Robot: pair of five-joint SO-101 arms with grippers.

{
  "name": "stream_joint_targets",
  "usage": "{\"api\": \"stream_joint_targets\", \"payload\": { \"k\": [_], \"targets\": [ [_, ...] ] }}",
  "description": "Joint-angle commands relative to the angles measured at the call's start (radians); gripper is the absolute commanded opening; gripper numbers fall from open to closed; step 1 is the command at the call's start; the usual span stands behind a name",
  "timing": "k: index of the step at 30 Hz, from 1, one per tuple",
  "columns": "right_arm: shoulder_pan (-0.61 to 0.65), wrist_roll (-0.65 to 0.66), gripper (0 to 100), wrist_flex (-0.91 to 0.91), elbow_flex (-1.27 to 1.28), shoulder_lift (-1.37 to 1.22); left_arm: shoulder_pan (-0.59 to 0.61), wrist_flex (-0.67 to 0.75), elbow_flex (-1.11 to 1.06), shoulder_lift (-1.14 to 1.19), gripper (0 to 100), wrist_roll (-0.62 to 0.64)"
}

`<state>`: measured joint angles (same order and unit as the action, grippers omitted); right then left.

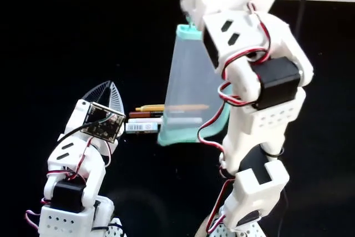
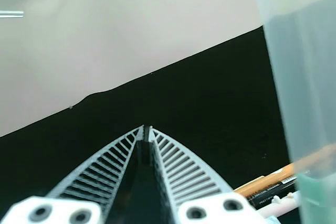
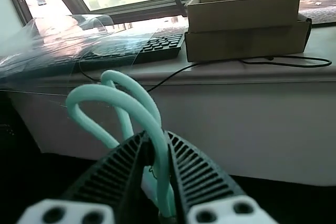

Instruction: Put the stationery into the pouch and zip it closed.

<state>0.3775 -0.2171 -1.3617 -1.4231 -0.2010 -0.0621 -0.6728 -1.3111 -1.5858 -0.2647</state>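
Nearest, the left gripper (image 2: 146, 128) points away across the table, its fingers pressed together on nothing. Just beside it, the stationery (image 1: 145, 117) lies level, its ends poking toward that gripper from behind the pouch (image 1: 191, 76). The pouch hangs upright, long axis vertical, with its mint loop (image 3: 126, 103) pinched tight in the right gripper (image 3: 156, 141) above.
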Motion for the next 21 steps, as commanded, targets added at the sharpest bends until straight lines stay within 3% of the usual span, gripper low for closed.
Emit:
{"api": "stream_joint_targets", "payload": {
  "k": [1, 13, 21],
  "targets": [
    [0.016, 0.011, 0.6, -0.013, -0.007, 0.044, 0.013, 0.018, 0.013, -0.013, 1, -0.006],
    [0.019, 0.006, 0.6, -0.067, -0.012, 0.048, 0.015, 0.018, 0.015, -0.005, 1, -0.005],
    [0.019, 0.006, 0.6, -0.147, -0.202, 0.045, 0.016, 0.014, 0.145, -0.002, 1, -0.005]
  ]
}}
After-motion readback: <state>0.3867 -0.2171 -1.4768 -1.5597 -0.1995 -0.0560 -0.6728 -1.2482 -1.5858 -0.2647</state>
